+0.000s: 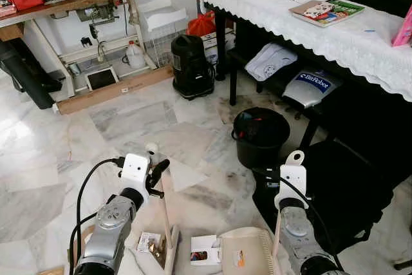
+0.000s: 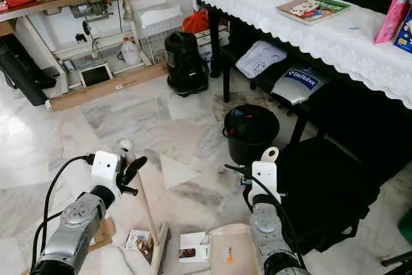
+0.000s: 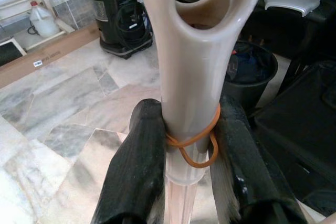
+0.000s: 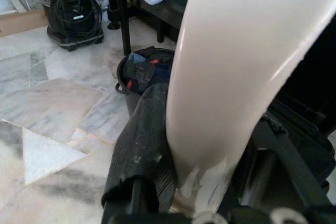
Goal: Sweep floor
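Bucket (image 1: 261, 134) sits right of vacuum (image 1: 191, 66), before table (image 1: 335, 46).

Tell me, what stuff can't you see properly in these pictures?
- Broom: the head runs off the bottom edge of the eye views.
- Dustpan: its front is cut off by that edge too.
- Right claw: the dustpan handle hides one finger in the right wrist view.
- Black bucket: its contents are too dark to name.
- Small boxes: print too small.
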